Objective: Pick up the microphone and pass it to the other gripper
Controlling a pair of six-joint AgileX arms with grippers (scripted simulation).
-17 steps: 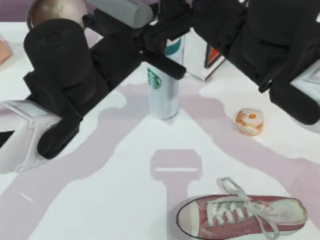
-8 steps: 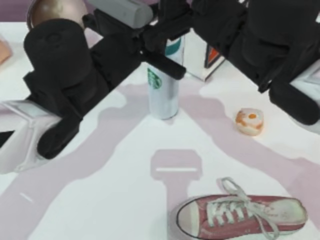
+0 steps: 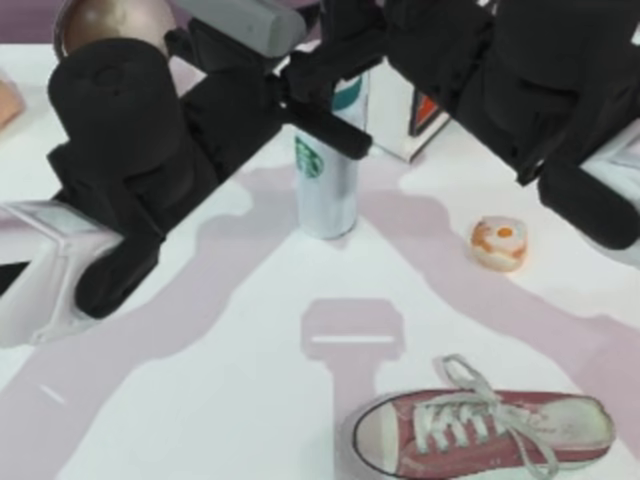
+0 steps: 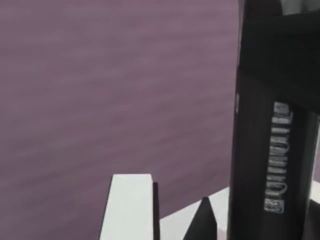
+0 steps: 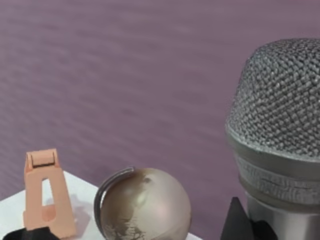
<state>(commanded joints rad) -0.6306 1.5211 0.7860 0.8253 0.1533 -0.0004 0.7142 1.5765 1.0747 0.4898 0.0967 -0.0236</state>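
Note:
The microphone (image 3: 330,128) hangs above the white tumbler at the table's back middle. Only its black handle shows from above, standing upright between the two black claws. My left gripper (image 3: 283,97) reaches in from the left and is shut on the handle (image 4: 270,150); one fingertip (image 4: 204,220) stands close beside it. My right gripper (image 3: 322,68) comes in from the right and is shut just below the grey mesh head (image 5: 280,115), with one fingertip (image 5: 234,220) against the silver neck. Each gripper's second finger is hidden.
A white tumbler (image 3: 327,190) with a green logo stands under the grippers, with a white carton (image 3: 405,115) behind it. A small iced pastry (image 3: 498,243) lies to the right and a red sneaker (image 3: 480,432) at the front. A bronze globe (image 3: 110,20) and a peach object (image 5: 45,195) are at the back left.
The black fingers above the tumbler's top have shifted slightly right in the top view. Both arms and the microphone handle have stayed where they were.

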